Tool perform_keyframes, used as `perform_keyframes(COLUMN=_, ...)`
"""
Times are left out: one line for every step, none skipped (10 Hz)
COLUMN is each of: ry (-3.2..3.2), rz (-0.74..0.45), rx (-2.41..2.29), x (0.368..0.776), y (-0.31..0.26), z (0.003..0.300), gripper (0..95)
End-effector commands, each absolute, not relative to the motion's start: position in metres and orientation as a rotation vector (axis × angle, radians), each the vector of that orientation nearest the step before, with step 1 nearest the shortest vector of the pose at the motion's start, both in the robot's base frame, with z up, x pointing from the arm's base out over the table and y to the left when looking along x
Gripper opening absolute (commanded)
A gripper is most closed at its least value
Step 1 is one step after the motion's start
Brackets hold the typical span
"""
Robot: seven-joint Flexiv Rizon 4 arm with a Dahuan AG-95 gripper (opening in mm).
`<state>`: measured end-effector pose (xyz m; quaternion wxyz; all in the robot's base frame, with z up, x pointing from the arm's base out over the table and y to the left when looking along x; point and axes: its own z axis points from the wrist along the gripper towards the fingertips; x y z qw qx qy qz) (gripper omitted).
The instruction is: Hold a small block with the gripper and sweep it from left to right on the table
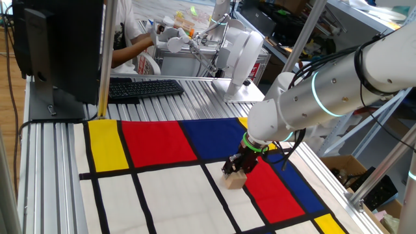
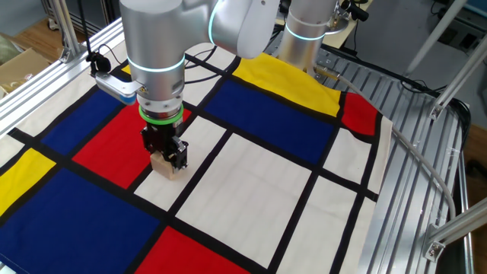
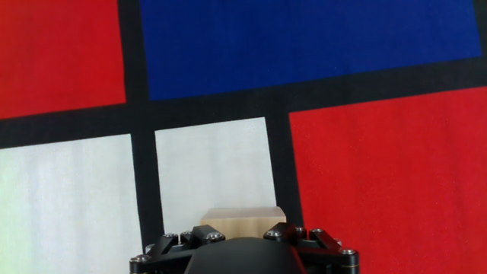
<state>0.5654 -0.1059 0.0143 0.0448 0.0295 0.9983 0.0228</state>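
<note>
- My gripper [image 2: 167, 152] points straight down at the table [image 2: 396, 190], with the green ring just above it and the big white arm [image 1: 325, 91] rising behind.
- The block [image 2: 167, 166], a small plain tan wooden cube, sits right at my fingertips. In both fixed views my black fingers come down onto its upper part, one on each side, and its lower part shows below them.
- My jaws stand partly apart, about as wide as the block, and they appear closed on it; the actual contact of the pads is hidden by the fingers themselves.
- In the hand view only the block's top edge [image 3: 242, 215] shows, just beyond the dark body of my hand, centred between the two sides.
- The block rests on the cloth [image 1: 169, 195], on a narrow white rectangle close to a black line, with a red rectangle just beside it.
- Beyond the block, the hand view shows a black line crossing, then a blue rectangle ahead and a red one beside it.
- Farther off in one fixed view, yellow, red and blue rectangles run along the cloth's far edge.
- Past the cloth, a black keyboard [image 1: 144, 88] lies on the bare metal table top beside a dark monitor [image 1: 58, 45].
</note>
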Motion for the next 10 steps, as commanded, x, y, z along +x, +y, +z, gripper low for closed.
perform_keyframes(ry=3.050, rz=0.072, rx=0.095, x=0.564, y=-0.105, z=0.015, gripper=0.0)
perform_keyframes(ry=3.051, rz=0.071, rx=0.098, x=0.564, y=-0.104, z=0.014, gripper=0.0)
perform_keyframes(ry=3.051, rz=0.075, rx=0.102, x=0.563, y=-0.103, z=0.014, gripper=0.0)
perform_keyframes(ry=3.050, rz=0.072, rx=0.105, x=0.563, y=-0.101, z=0.014, gripper=0.0)
perform_keyframes(ry=3.050, rz=0.070, rx=0.109, x=0.562, y=-0.100, z=0.015, gripper=0.0)
perform_keyframes(ry=3.051, rz=0.075, rx=0.112, x=0.562, y=-0.099, z=0.014, gripper=0.0)
perform_keyframes(ry=3.051, rz=0.077, rx=0.112, x=0.562, y=-0.098, z=0.013, gripper=0.0)
perform_keyframes(ry=3.048, rz=0.077, rx=0.113, x=0.561, y=-0.098, z=0.013, gripper=0.0)
perform_keyframes(ry=3.049, rz=0.055, rx=0.111, x=0.561, y=-0.097, z=0.014, gripper=0.0)
perform_keyframes(ry=3.052, rz=0.066, rx=0.124, x=0.561, y=-0.094, z=0.016, gripper=0.0)
